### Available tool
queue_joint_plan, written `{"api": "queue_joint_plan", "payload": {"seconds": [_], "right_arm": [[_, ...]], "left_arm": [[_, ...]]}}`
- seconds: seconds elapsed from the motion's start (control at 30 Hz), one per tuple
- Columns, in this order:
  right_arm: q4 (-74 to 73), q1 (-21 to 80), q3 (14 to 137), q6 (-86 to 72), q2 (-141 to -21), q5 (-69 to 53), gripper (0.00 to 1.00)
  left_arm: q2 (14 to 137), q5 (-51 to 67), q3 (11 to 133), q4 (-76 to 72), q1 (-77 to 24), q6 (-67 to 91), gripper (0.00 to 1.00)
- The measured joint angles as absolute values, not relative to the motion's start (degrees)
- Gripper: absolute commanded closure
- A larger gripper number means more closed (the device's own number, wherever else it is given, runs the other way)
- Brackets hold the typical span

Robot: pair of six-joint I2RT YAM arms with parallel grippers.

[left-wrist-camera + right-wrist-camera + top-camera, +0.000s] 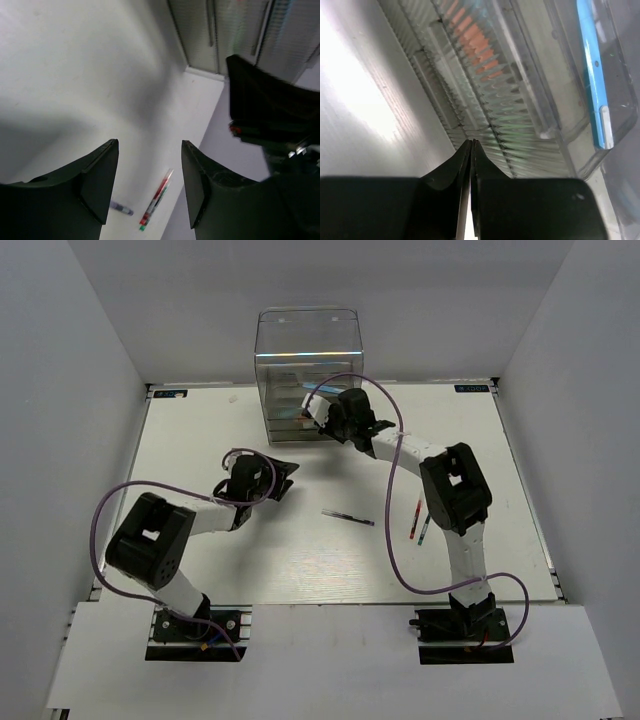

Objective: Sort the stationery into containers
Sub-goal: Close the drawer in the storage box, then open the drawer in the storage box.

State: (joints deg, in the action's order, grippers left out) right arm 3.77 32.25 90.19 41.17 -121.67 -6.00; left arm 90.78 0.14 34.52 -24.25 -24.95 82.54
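Observation:
The clear drawer unit [305, 360] stands at the table's far middle. My right gripper [322, 422] is shut and empty, its tips [471, 143] close against the ribbed drawer fronts [485, 90]. A light blue pen [592, 70] lies in a drawer that juts out to the right of the tips. Orange [475, 35] and green [512, 107] shapes show through the ribbed plastic. My left gripper [285, 476] is open and empty above the table; its wrist view [149, 185] shows it the same way. A thin dark pen [348, 517], a red pen [415, 519] and a teal pen [425, 530] lie on the table.
The white table [200, 440] is walled in by white panels on three sides. In the left wrist view the red and teal pens [157, 197] lie side by side between my fingers, and the right arm [270, 115] is at the right.

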Motion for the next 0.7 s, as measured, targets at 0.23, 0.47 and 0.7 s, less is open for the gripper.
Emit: {"api": "queue_joint_plan", "payload": {"seconds": [0.23, 0.47, 0.7], "right_arm": [[2.55, 31.79, 77.47, 40.29, -112.03, -11.84, 0.67], [1.48, 30.89, 60.51, 35.97, -96.77, -14.04, 0.62], [0.1, 28.29, 50.35, 31.81, -88.42, -15.16, 0.65]], "left_arm": [[100.53, -1.74, 38.92, -35.7, -24.95, 85.69, 0.43], [113.69, -4.05, 47.22, -44.88, -24.95, 89.25, 0.51], [122.69, -5.41, 57.84, -46.98, -24.95, 90.61, 0.49]]}}
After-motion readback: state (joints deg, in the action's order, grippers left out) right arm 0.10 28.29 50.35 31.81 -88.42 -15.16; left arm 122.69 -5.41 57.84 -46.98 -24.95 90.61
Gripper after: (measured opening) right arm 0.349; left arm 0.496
